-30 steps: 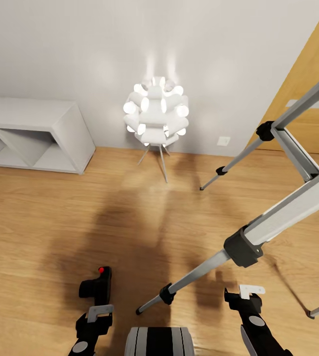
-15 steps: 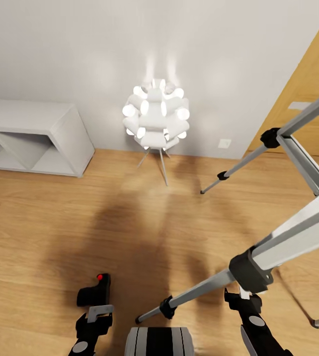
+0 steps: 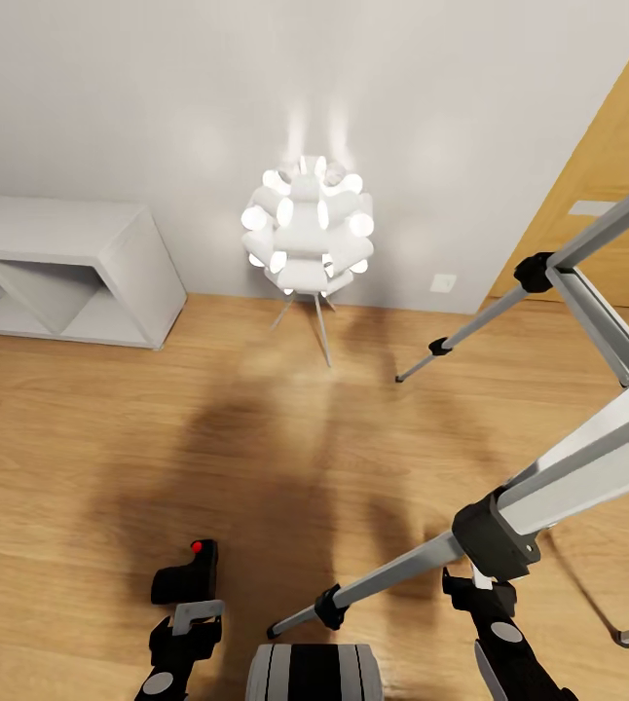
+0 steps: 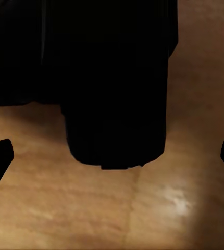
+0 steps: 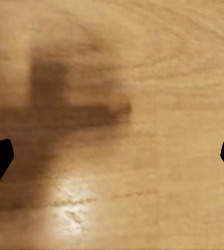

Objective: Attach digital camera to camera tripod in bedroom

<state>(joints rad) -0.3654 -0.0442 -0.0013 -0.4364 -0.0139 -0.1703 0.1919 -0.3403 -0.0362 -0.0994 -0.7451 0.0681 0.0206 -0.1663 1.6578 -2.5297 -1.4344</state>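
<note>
Camera (image 3: 188, 574) lies on the floor just ahead of my open left gripper (image 3: 184, 596), low at my left, its red spot up; from the left wrist its black body (image 4: 107, 78) shows between the fingertips. My right gripper (image 5: 112, 156) is spread wide over bare wood floor (image 3: 110, 438). Tripod (image 3: 509, 506) legs slant across my right side, one foot just ahead of my trunk. A lit white lamp (image 3: 307, 229) stands by the wall.

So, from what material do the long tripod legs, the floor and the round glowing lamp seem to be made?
The long silver tripod legs look like brushed metal: a pale, even sheen, with matte black joints, perhaps plastic. The light brown floor looks like varnished wood: grain lines and soft glare. The round white lamp seems to be translucent plastic or paper; the glow leaves it open.
</note>
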